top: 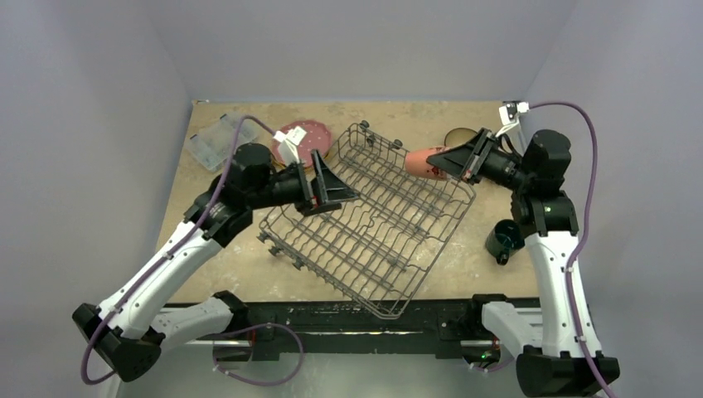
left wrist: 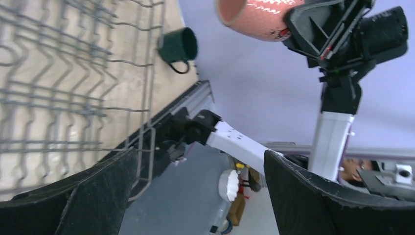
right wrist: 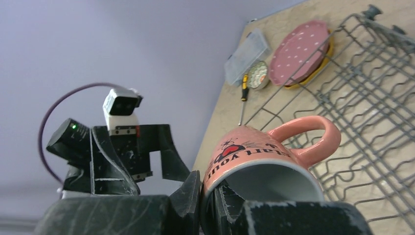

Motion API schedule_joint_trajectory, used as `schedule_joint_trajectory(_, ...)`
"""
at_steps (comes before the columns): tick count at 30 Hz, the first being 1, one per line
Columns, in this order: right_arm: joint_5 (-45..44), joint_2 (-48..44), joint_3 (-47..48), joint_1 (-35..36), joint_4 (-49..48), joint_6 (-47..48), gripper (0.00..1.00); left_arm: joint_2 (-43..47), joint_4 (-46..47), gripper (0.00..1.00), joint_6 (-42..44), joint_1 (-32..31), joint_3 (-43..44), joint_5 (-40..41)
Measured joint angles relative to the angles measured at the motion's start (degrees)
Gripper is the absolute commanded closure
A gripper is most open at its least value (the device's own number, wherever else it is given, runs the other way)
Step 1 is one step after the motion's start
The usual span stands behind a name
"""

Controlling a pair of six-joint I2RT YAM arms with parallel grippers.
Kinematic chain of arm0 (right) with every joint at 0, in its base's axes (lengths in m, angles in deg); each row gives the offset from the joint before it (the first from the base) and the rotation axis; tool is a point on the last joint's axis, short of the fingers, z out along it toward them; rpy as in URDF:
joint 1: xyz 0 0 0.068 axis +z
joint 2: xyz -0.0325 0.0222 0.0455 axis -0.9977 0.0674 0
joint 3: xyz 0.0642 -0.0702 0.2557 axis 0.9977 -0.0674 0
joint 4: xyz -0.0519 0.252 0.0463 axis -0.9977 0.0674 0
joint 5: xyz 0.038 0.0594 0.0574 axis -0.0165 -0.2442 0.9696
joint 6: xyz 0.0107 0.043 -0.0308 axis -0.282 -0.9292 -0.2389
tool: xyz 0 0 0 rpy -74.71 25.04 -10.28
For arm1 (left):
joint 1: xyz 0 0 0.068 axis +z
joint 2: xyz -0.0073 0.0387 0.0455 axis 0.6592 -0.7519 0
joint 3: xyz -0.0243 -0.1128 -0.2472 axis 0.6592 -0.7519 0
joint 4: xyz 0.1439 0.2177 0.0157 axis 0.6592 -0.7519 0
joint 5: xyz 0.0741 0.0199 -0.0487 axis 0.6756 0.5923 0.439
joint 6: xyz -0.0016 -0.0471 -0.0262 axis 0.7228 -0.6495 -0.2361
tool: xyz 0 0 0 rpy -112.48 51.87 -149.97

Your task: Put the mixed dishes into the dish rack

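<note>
The grey wire dish rack (top: pixel 381 232) lies slantwise mid-table. My right gripper (top: pixel 450 162) is shut on the rim of the red-and-white mug (top: pixel 424 161), one finger inside and one outside, holding it on its side above the rack's far right corner; the right wrist view shows the mug (right wrist: pixel 266 154) and gripper (right wrist: pixel 208 196) up close. My left gripper (top: pixel 333 187) hovers open and empty over the rack's left side; its fingers (left wrist: pixel 73 196) stand wide apart. A dark teal mug (top: pixel 503 240) sits right of the rack. The pink dotted plate (top: pixel 303 137) rests on the yellow plate (right wrist: pixel 319 72).
A brown bowl (top: pixel 458 136) sits behind the held mug. At the far left are a clear plastic box (top: pixel 214 141), a small floral bowl (right wrist: pixel 258 76) and a screwdriver (right wrist: pixel 243 92). Purple walls close in the table on three sides.
</note>
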Motion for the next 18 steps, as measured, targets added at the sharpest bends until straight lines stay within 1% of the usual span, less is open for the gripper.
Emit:
schedule_joint_trajectory(4,2.9,-4.0,-2.3,2.5,-3.4,-2.0,1.00,-3.3,9.0,0.00,-5.6,-9.4,0.0,4.0)
schedule_joint_trajectory(8,5.9,-7.8,-4.6,3.9,-5.3,-4.3,1.00,-6.5,15.6,0.00,-8.5,-15.6,0.0,10.2)
schedule_joint_trajectory(14,7.9,-8.8,-4.6,4.1,-7.4,-6.9,1.00,-7.1,22.0,0.00,-8.6,-21.7,0.0,18.9)
schedule_joint_trajectory(18,8.7,-9.0,-4.6,4.5,-9.3,-8.5,1.00,-8.0,27.9,0.00,-8.9,-23.8,-0.2,21.4)
